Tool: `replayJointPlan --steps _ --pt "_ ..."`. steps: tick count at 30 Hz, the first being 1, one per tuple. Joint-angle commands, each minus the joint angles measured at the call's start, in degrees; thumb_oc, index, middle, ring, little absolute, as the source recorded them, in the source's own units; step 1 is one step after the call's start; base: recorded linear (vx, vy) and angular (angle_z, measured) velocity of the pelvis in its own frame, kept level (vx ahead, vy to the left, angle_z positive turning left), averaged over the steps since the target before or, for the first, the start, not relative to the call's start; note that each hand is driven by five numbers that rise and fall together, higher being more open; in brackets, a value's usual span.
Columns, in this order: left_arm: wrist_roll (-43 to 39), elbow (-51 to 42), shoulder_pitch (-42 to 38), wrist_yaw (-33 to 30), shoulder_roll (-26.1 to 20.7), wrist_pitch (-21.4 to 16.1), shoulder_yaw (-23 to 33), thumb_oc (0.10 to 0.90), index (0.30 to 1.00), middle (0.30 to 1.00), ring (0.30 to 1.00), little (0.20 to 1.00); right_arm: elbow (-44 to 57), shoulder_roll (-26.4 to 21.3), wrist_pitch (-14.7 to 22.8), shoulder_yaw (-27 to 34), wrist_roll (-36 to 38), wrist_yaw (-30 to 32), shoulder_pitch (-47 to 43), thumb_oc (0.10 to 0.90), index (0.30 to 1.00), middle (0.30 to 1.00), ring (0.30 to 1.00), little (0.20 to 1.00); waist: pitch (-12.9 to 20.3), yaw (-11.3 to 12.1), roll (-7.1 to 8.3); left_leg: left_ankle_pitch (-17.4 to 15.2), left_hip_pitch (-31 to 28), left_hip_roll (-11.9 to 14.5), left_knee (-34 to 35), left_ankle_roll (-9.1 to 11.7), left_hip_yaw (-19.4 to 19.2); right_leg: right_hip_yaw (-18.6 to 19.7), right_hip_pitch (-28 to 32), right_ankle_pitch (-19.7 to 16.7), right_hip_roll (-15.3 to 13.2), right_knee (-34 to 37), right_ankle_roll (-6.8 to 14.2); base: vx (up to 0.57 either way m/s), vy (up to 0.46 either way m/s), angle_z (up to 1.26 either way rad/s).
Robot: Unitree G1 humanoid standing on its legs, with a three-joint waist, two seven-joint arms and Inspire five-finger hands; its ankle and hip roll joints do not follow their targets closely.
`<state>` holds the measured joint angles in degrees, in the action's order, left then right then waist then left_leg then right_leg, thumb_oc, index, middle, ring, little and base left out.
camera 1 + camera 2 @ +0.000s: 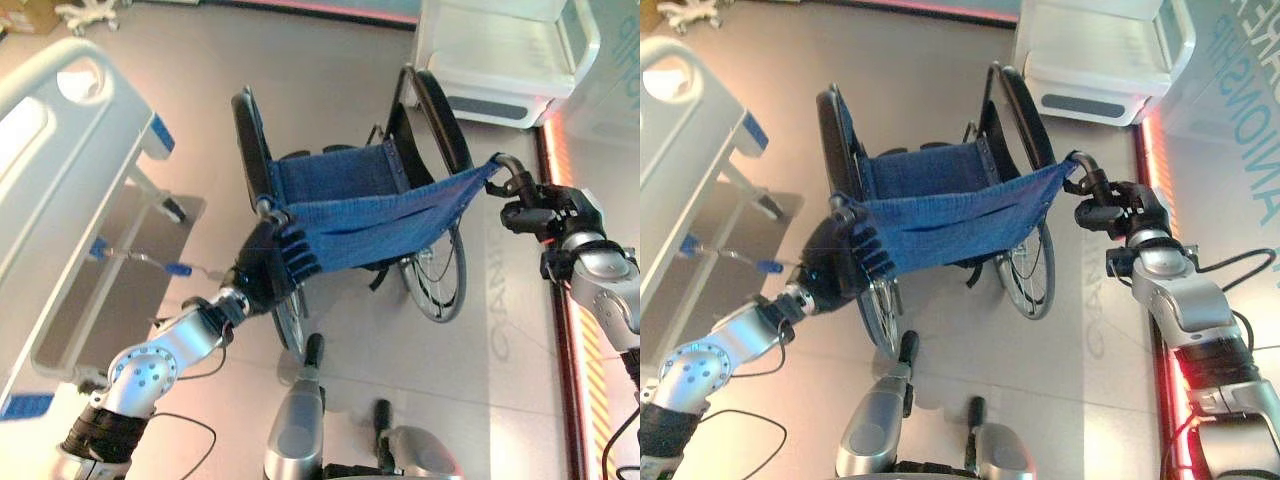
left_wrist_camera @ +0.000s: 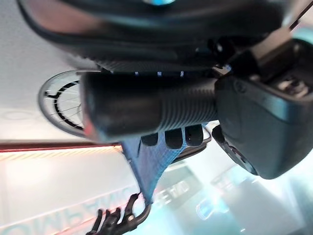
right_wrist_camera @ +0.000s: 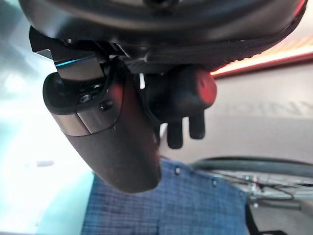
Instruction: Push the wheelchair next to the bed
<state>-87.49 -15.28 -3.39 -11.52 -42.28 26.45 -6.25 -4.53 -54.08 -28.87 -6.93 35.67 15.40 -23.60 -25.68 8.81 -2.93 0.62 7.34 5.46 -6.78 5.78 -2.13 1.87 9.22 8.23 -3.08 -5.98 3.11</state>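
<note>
The wheelchair (image 1: 360,200) has a blue cloth back and seat and black wheels, and it stands on the floor facing away from me. My left hand (image 1: 270,265) is shut on its left push handle (image 2: 146,110), fingers curled round the ribbed black grip. My right hand (image 1: 545,215) is shut on the right push handle (image 3: 188,93), whose end shows past the fingers. The bed (image 1: 50,150), white with blue fittings, runs along the left side. A strip of floor separates it from the wheelchair's left wheel (image 1: 250,130).
A white unit (image 1: 510,50) stands on the floor ahead and to the right, close behind the wheelchair's right wheel. A red-lit strip (image 1: 560,300) runs along the floor at the right. A wheeled white base (image 1: 90,12) sits at the far left.
</note>
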Motion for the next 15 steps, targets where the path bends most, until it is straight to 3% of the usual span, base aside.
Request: replayJointPlan --steps 1,3,5,6,8,11,13,15 --pt "3.14 3.93 -5.20 -0.61 -2.74 -7.86 12.93 0.400 0.300 0.300 0.300 0.300 7.55 2.21 5.84 -2.96 -0.99 -6.47 2.33 0.400 0.300 0.300 0.300 0.300 10.11 0.80 6.62 6.82 7.06 -6.45 -2.12 -3.99 -1.59 -9.50 7.13 3.00 1.95 -3.67 0.22 0.37 0.172 -0.46" --pt "3.32 4.88 -5.55 -0.19 -2.51 -6.62 13.43 0.400 0.300 0.300 0.300 0.300 7.57 2.74 5.23 -3.04 -0.53 -5.81 2.14 0.400 0.300 0.300 0.300 0.300 10.94 1.08 7.10 5.48 6.13 -7.41 -3.26 -5.20 -2.10 -11.40 5.93 2.18 0.79 -8.65 1.32 0.42 0.258 -0.25" --pt "3.29 5.36 -5.42 0.34 -2.78 -5.70 14.19 0.400 0.300 0.300 0.300 0.300 7.95 3.11 4.53 -3.02 -0.88 -5.67 2.25 0.400 0.300 0.300 0.300 0.300 11.70 1.16 7.26 5.28 4.97 -8.06 -2.46 -6.08 -2.98 -12.57 4.61 -0.82 -0.12 -13.46 2.72 0.33 0.258 -0.11" --pt "2.87 5.44 -5.13 0.84 -3.42 -5.25 14.75 0.400 0.300 0.300 0.300 0.300 8.50 2.96 4.11 -3.15 -0.66 -5.32 2.21 0.400 0.300 0.300 0.300 0.300 12.50 1.19 7.22 5.02 3.42 -8.71 -1.17 -7.09 -3.43 -13.32 2.59 -4.16 -0.99 -18.73 4.28 0.27 0.240 0.06" --pt "1.50 4.98 -5.42 0.56 -4.11 -5.30 14.98 0.400 0.300 0.300 0.300 0.300 9.03 2.93 3.97 -3.45 -0.86 -4.44 1.81 0.400 0.300 0.300 0.300 0.300 12.85 0.62 6.82 4.39 2.50 -9.16 -0.37 -7.52 -3.72 -12.25 -0.51 -4.86 -0.34 -21.55 4.20 0.26 0.205 0.11" --pt "0.27 5.43 -6.35 0.64 -4.85 -3.86 14.51 0.400 0.300 0.300 0.300 0.300 8.87 2.96 4.03 -2.12 -2.39 -4.96 2.23 0.400 0.300 0.300 0.300 0.300 13.62 0.32 7.14 3.28 3.60 -10.92 -1.60 -7.91 -3.40 -12.53 -1.48 -4.05 0.71 -17.20 2.89 0.22 0.053 0.29" --pt "0.27 5.35 -6.89 0.39 -5.04 -3.61 13.99 0.400 0.300 0.300 0.300 0.300 8.86 2.39 4.06 -1.70 -1.79 -4.70 1.33 0.400 0.300 0.300 0.300 0.300 13.50 0.30 7.35 2.09 4.88 -11.47 -4.01 -7.53 -2.94 -12.89 -1.69 -1.42 0.98 -10.07 0.99 0.20 -0.051 0.19" --pt "0.68 5.34 -7.32 0.31 -4.36 -4.91 13.36 0.400 0.300 0.300 0.300 0.300 8.60 1.66 4.40 -1.82 -0.77 -4.17 -0.10 0.400 0.300 0.300 0.300 0.300 12.05 -0.30 7.30 1.06 6.63 -11.90 -8.04 -6.59 -2.44 -11.58 -2.91 -2.33 0.48 -2.92 -0.32 0.16 -0.043 0.11"
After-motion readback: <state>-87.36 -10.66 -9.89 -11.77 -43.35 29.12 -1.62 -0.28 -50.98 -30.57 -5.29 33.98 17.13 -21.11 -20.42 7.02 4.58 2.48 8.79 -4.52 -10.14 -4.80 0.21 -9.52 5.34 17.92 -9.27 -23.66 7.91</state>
